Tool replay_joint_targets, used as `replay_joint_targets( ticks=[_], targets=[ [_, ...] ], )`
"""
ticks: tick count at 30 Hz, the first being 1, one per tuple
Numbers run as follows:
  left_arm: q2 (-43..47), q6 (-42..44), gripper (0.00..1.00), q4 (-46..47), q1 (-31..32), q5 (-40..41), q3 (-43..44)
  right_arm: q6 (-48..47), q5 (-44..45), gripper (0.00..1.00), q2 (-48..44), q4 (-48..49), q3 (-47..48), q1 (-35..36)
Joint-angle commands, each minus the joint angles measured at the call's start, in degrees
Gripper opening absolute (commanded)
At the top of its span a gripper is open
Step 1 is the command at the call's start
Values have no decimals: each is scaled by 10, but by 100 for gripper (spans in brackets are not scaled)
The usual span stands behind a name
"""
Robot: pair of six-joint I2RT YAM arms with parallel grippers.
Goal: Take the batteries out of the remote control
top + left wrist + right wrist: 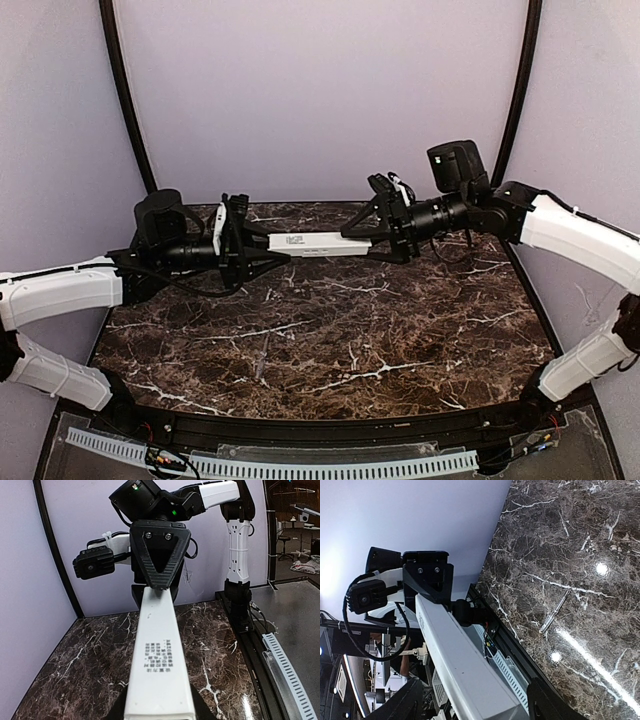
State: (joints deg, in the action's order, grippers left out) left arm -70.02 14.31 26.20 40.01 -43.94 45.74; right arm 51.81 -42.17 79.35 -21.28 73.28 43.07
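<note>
The remote control (310,243) is a long white bar held level in the air above the marble table (330,350), printed label facing up (157,665). My left gripper (260,246) is shut on its left end, with dark fingers (200,711) pressed against both sides. My right gripper (375,240) stands open around the right end. In the right wrist view the remote (455,655) runs between my fingers (545,702) with a gap on each side. No batteries show in any view, and the remote's faces look closed.
Purple walls close in the back and sides of the table. A black rail and a white slotted cable duct (300,465) run along the near edge between the arm bases. Dark curved poles (125,90) stand at both back corners.
</note>
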Motion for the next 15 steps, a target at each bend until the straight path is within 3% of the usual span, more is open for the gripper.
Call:
replay_joint_targets(
  ticks=[1,15],
  targets=[
    [14,12,0,-13,-1,0,20,-13,17,68,12,-13,15,0],
    [15,11,1,-14,-1,4,17,-29,31,36,-4,-18,-16,1]
  ],
)
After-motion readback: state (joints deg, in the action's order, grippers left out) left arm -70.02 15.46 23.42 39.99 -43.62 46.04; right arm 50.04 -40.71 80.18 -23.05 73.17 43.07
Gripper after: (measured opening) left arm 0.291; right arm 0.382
